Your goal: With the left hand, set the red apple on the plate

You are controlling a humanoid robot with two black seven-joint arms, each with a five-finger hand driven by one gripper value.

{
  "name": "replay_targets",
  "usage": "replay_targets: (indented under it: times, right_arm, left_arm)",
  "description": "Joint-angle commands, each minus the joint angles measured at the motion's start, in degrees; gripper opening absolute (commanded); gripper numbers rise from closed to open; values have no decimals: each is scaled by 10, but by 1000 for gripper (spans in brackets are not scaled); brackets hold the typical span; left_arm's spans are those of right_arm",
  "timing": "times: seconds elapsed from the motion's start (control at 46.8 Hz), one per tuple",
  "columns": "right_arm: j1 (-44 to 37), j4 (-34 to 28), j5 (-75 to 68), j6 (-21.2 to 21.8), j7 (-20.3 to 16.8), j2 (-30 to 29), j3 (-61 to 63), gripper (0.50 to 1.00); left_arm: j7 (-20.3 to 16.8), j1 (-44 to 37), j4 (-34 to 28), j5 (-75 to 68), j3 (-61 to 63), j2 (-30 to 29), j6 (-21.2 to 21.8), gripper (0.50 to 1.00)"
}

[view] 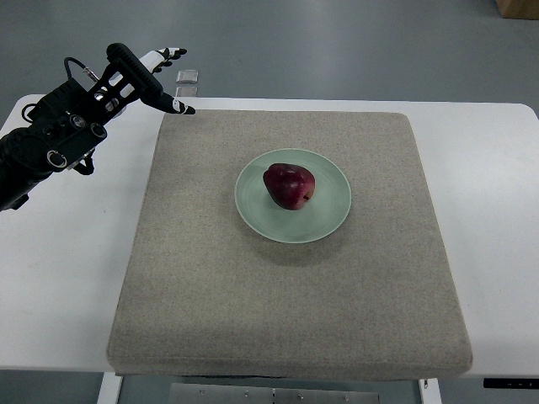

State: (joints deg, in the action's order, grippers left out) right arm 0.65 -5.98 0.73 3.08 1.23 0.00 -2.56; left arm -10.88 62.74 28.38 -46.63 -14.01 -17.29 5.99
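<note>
The red apple [289, 186] sits on the pale green plate [328, 220], mid-way across the grey mat [210, 295], leaning slightly. Further back and well off to the left, the left hand [143, 77] hovers with fingers spread, holding nothing. Looks done to me.

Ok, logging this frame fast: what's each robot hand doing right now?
Left robot hand: open, fingers extended, holding nothing; the red apple sits on the plate.
Right robot hand: not in view.
</note>
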Motion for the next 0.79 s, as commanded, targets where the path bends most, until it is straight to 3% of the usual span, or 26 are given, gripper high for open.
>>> replay_targets:
  times: [0.0,0.128,0.235,0.427,0.769]
  right_arm:
    - [1,0,1,0,0,0,0,964]
    - [1,0,1,0,0,0,0,964]
    - [1,0,1,0,0,0,0,964]
    - [0,0,1,0,0,0,0,964]
    - [1,0,1,0,0,0,0,964]
  left_arm:
    - [29,0,-4,59,-3,9,23,992]
    - [88,3,-4,161,-27,21,39,992]
    - [104,3,-4,229,-61,22,39,992]
    - [102,2,-4,301,-124,22,19,992]
    - [41,-22,-28,391,-213,21,-109,992]
